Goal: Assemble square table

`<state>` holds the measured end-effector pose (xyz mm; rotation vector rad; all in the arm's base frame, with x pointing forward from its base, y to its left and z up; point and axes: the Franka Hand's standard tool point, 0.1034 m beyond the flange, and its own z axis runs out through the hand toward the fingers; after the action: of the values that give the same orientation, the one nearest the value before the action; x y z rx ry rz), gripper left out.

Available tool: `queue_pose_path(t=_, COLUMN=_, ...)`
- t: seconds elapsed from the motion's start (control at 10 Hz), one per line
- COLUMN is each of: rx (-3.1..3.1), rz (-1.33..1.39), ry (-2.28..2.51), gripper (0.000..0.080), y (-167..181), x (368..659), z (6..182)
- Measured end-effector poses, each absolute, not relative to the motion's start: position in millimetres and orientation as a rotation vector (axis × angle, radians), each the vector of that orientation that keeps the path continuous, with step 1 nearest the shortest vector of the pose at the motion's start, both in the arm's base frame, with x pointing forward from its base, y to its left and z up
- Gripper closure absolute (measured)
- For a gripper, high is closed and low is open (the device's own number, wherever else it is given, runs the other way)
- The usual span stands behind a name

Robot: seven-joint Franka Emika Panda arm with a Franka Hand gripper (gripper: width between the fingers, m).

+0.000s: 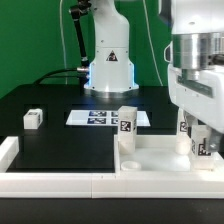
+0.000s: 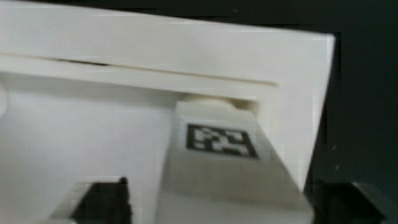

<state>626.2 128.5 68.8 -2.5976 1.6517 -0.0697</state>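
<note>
The white square tabletop (image 1: 155,158) lies at the exterior view's lower right with its rim up. One tagged white leg (image 1: 125,122) stands at its far left corner. A second leg (image 1: 183,125) shows partly behind the gripper. A third leg (image 1: 201,146) stands upright on the tabletop's right side, between the fingers of my gripper (image 1: 200,150). In the wrist view this leg (image 2: 222,150) rises from the tabletop (image 2: 107,50), and the black fingers (image 2: 103,200) stand apart on either side of it. The gripper (image 2: 214,198) is open. A fourth leg (image 1: 33,118) lies loose on the black table at the left.
The marker board (image 1: 100,117) lies flat in front of the robot base (image 1: 108,70). A long white border rail (image 1: 50,181) runs along the table's front and left edge. An open round socket (image 1: 130,165) shows at the tabletop's near left corner.
</note>
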Motion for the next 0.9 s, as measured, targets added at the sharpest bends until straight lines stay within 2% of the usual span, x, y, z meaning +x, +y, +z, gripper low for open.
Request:
queue_pose_path(t=0.4, rx=-2.881, rz=-0.1, ry=1.128, gripper=0.0152, y=129, x=627, z=68.7)
queue_pose_path(t=0.6, rx=-3.093, rz=-0.189, ry=0.454, gripper=0.0151, y=123, x=636, z=73.6)
queue_pose_path(t=0.8, rx=-3.095, rz=-0.202, ry=0.43, gripper=0.0151, y=122, x=636, z=72.8)
queue_pose_path(t=0.9, rx=-3.087, rz=-0.202, ry=0.469, gripper=0.0249, y=122, x=636, z=72.7)
